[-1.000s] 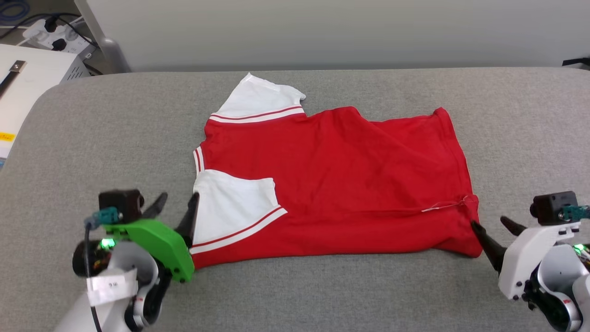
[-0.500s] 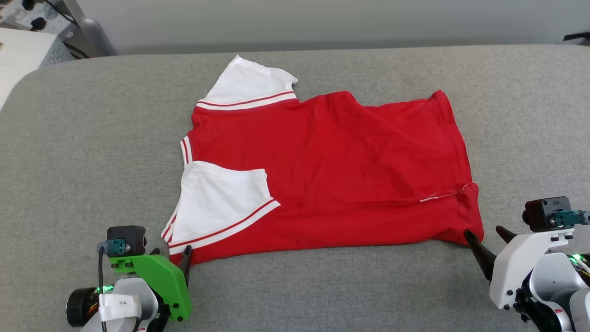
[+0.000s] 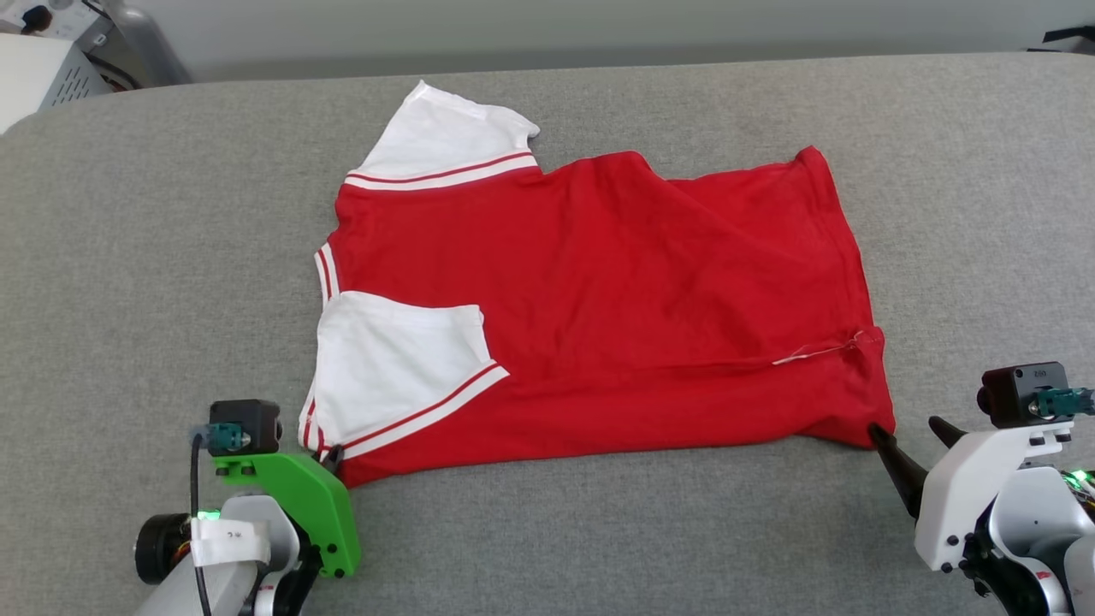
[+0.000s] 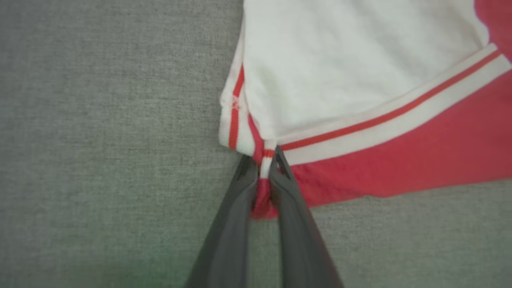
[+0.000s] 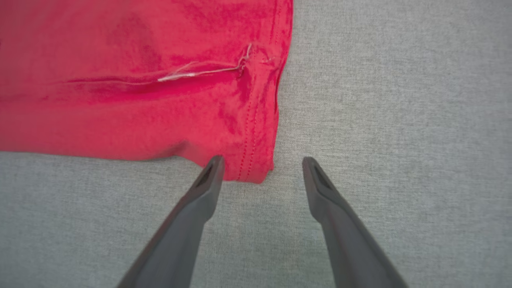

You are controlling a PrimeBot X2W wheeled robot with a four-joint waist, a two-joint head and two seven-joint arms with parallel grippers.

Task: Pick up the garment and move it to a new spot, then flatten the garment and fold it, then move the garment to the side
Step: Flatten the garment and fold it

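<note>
Left tool [image 4: 262, 162] pinches the garment [image 3: 642, 299] corner; we close the wide-spread right tool [image 5: 262, 162] over the hem before lifting evenly.

It looked like a lab or test room: a grey cloth-covered table [image 3: 128, 257] stood before a plain wall [image 3: 599, 26], with a vented white equipment box [image 3: 47, 73] (far left corner) beside it.

One garment [image 3: 616, 299]. Two grippers: left gripper [image 3: 331, 453] lower left, right gripper [image 3: 903, 426] lower right. One grey surface [image 3: 171, 257]. One white box [image 3: 43, 73], upper left.
</note>
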